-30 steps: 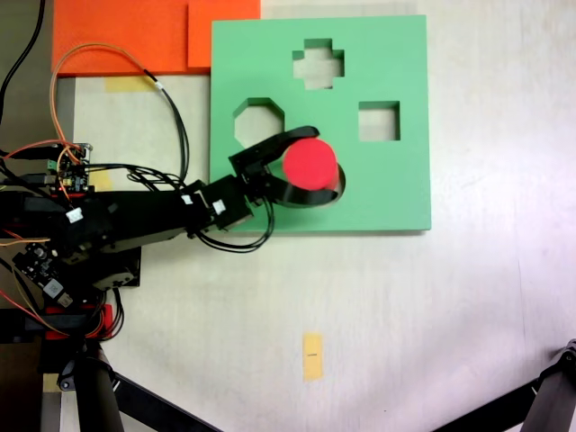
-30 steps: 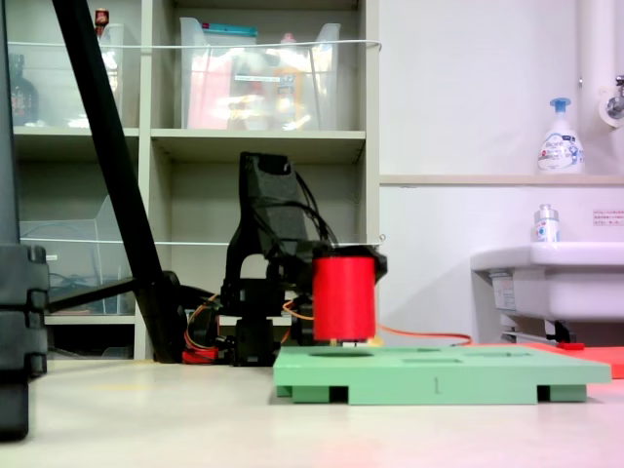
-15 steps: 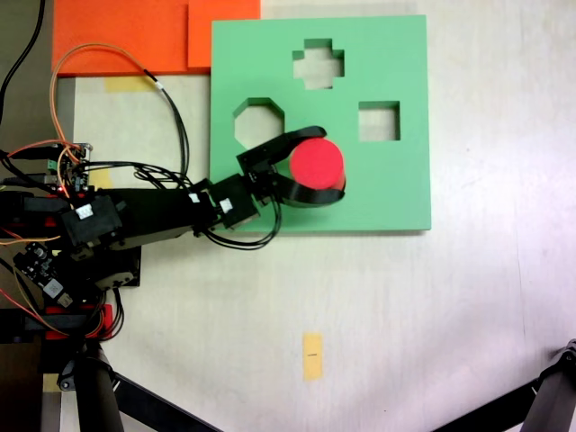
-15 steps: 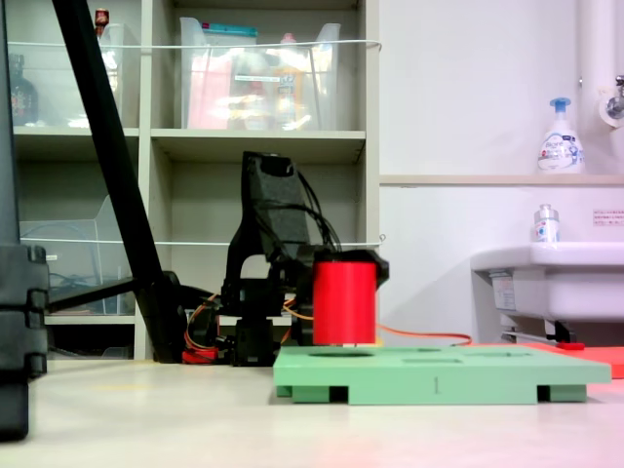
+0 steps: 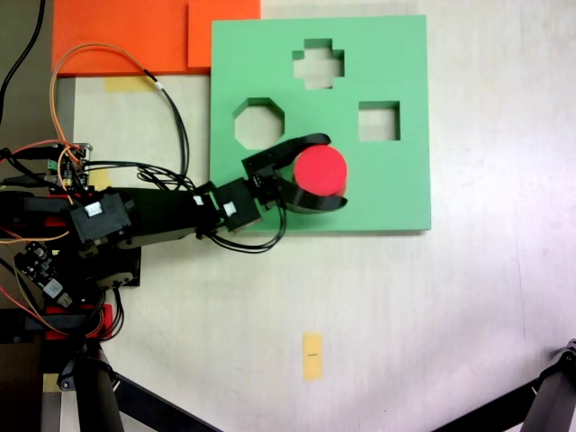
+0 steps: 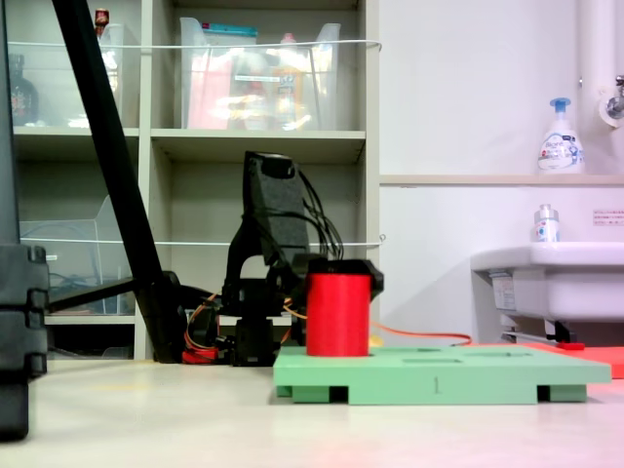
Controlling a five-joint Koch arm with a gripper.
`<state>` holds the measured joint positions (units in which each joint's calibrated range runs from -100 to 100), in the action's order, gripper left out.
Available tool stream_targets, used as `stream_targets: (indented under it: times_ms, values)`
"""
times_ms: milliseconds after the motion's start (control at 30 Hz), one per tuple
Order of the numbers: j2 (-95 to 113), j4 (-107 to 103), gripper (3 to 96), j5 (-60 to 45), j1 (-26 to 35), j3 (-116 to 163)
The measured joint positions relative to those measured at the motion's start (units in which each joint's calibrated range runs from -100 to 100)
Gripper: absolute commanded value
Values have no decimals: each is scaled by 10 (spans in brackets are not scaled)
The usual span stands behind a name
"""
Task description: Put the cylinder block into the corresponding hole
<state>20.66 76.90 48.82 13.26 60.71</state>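
The red cylinder block point(image 5: 320, 171) stands upright on the green foam board point(image 5: 396, 54), and my gripper point(image 5: 334, 172) is shut on it with a black finger on either side. In the second exterior view the cylinder block point(image 6: 337, 314) has its base level with the top of the board point(image 6: 468, 375), and the gripper point(image 6: 343, 271) clasps it near its top. The round hole is hidden under the cylinder. Whether the base sits inside the hole cannot be told.
The board also has an octagonal cutout point(image 5: 259, 124), a cross cutout point(image 5: 318, 63) and a square cutout point(image 5: 379, 121). Orange foam sheets point(image 5: 135, 36) lie beyond its far left corner. Loose wires point(image 5: 171, 108) and tripod legs point(image 5: 135, 396) flank the arm base.
The gripper has come down with the cylinder and shifted slightly to the first exterior view's right. The cylinder's base has dropped from above the board to the level of the board's top.
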Motion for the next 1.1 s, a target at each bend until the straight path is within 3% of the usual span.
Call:
stream_targets:
  times_ms: [1100]
  values:
    - [-81, 43, 397, -3, 8, -17]
